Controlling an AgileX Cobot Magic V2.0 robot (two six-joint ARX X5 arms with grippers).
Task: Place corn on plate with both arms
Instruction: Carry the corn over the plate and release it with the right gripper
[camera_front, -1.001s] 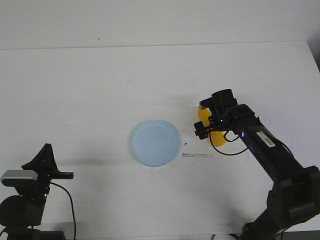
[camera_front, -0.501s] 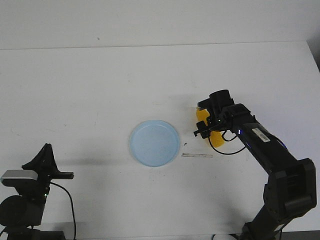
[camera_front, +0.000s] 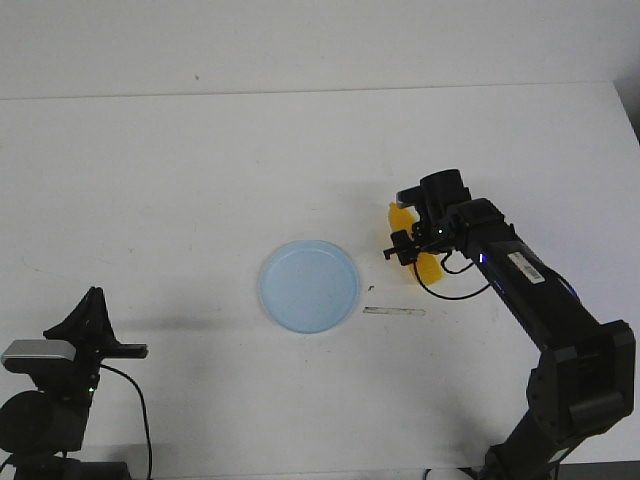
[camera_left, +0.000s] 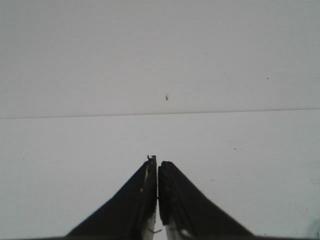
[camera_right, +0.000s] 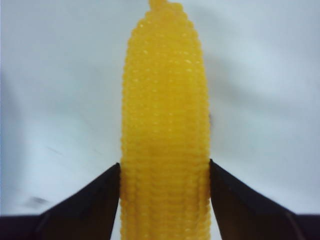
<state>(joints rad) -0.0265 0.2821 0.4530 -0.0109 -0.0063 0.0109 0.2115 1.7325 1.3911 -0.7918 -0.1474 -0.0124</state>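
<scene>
The yellow corn (camera_front: 430, 268) lies right of the pale blue plate (camera_front: 309, 285), mostly hidden under my right wrist in the front view. My right gripper (camera_front: 414, 245) is shut on the corn (camera_right: 165, 130); the black fingertips (camera_right: 107, 192) press its thick end on both sides, and its tapered tip points away from the wrist. The plate holds nothing. My left gripper (camera_front: 93, 293) is shut and empty at the near left, far from the plate. In the left wrist view the left gripper (camera_left: 157, 162) faces the white table and the white wall beyond it.
A thin pale strip (camera_front: 394, 311) lies on the white table (camera_front: 200, 180) just near of the right gripper, between it and the plate. The table's far edge (camera_front: 300, 92) meets a white wall.
My right gripper has shifted slightly left and farther away, and the corn has moved with it. The left arm has not moved.
</scene>
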